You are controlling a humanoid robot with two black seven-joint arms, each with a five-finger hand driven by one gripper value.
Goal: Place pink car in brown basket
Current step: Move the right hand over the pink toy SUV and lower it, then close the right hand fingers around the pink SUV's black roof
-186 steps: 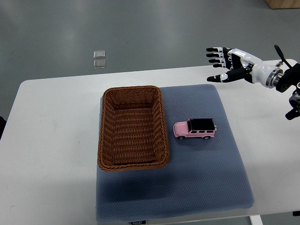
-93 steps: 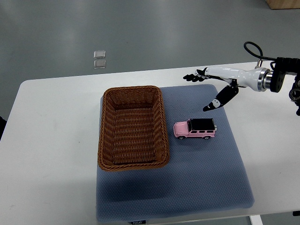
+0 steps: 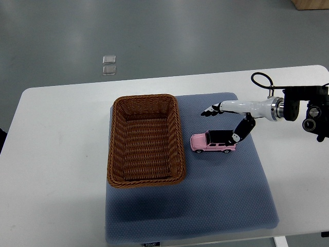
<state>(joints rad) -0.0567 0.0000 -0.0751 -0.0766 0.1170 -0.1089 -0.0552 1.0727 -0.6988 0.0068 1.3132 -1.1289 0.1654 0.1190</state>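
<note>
Pink car (image 3: 213, 142) sits on grey mat (image 3: 221, 190) beside brown basket (image 3: 146, 140); right hand (image 3: 230, 119) w/ fingers spread over car, grasping nothing.

We see an evenly lit scene, bright and soft, with light falling from overhead. The white surface (image 3: 61, 154) reads clean without blown-out patches, though it carries a faint cool cast. Shadows are weak and diffuse: a darker smudge lies on the blue-grey mat (image 3: 216, 200) just below the brown basket (image 3: 145, 140), and a thin one hugs the pink car (image 3: 213, 141). The weave of the basket is crisp, so focus holds across the middle. The right robot hand (image 3: 231, 116) shows slight softness at its fingertips. We notice no obvious glare, and little bending at the edges.
</note>
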